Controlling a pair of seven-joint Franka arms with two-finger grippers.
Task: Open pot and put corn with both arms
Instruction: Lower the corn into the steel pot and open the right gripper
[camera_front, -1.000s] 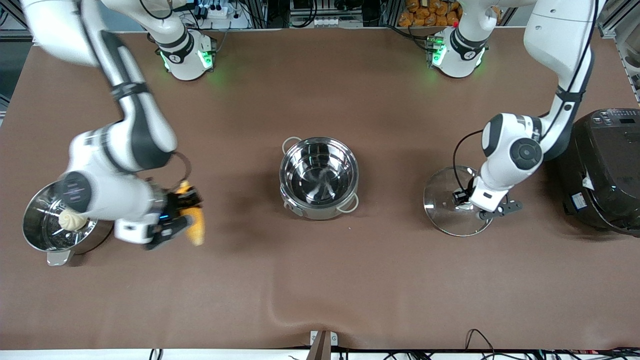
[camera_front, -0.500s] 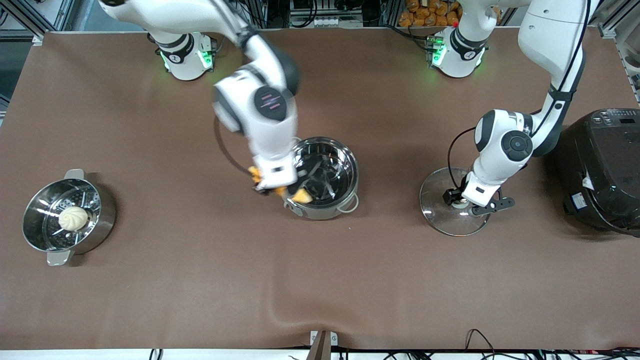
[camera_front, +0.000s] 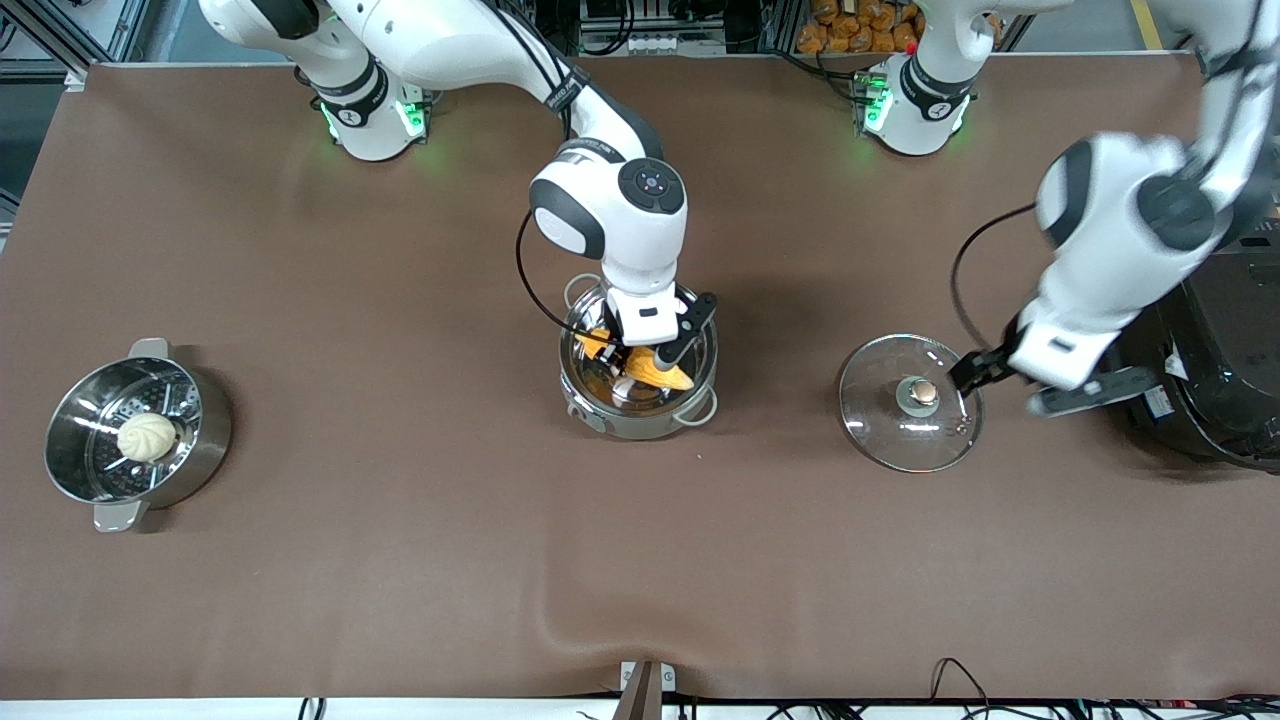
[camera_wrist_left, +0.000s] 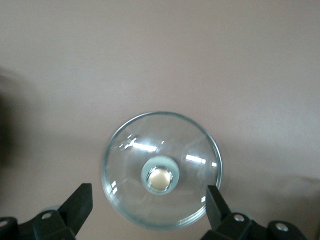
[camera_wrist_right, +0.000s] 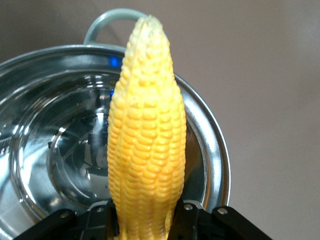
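One cob: my right claw (camera_front: 655, 362) pinches the corn (camera_front: 655, 370) over the pot (camera_front: 638, 362); I'd lower before releasing. Left claw (camera_front: 1000, 385) spread above lid (camera_front: 910, 402).

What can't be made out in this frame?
- Corn base: hidden inside the right end effector in the right wrist view; the front view shows corn on both sides of the fingers.
- Pot floor: mostly covered by the right arm in the front view.
- Left end effector: motion-blurred in the front view, beside the glass lid.
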